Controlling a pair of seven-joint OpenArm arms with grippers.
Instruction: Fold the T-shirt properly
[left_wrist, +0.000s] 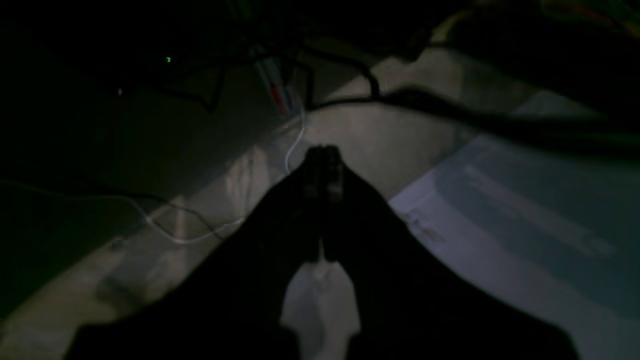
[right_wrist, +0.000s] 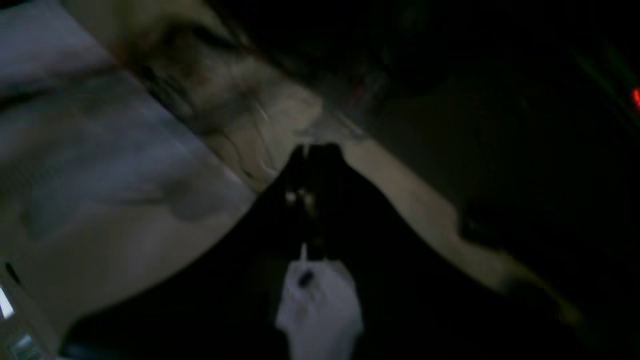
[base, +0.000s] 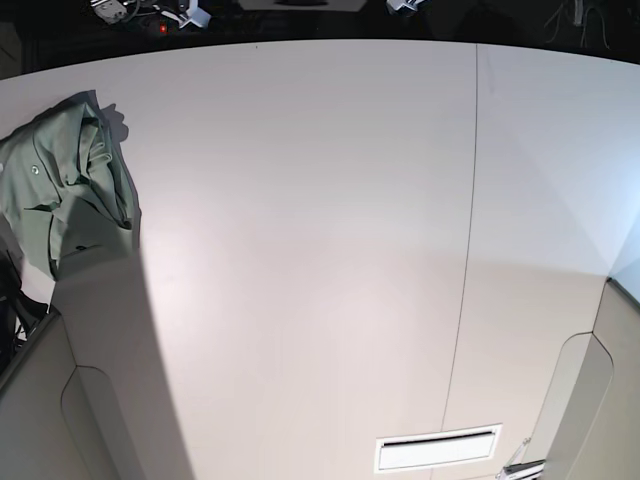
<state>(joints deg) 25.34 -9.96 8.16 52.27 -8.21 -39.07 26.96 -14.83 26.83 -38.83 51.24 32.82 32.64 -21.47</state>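
Note:
The T-shirt (base: 70, 185) is a pale sage-green crumpled heap at the far left edge of the white table (base: 320, 250) in the base view, partly hanging over the side. Neither arm shows in that view. In the dark left wrist view, my left gripper (left_wrist: 324, 150) is shut with its fingertips pressed together and nothing between them, hanging beside a pale table edge (left_wrist: 500, 225) over a dim floor. The right wrist view is dark and blurred. There my right gripper (right_wrist: 312, 148) is also shut and empty, next to a pale surface (right_wrist: 100, 150).
A thin seam (base: 465, 250) runs down the table's right half, and a white slotted strip (base: 437, 450) lies near the front edge. Grey panels (base: 40, 410) (base: 590, 400) stand at both front corners. Cables (left_wrist: 180, 230) trail over the floor below the left gripper.

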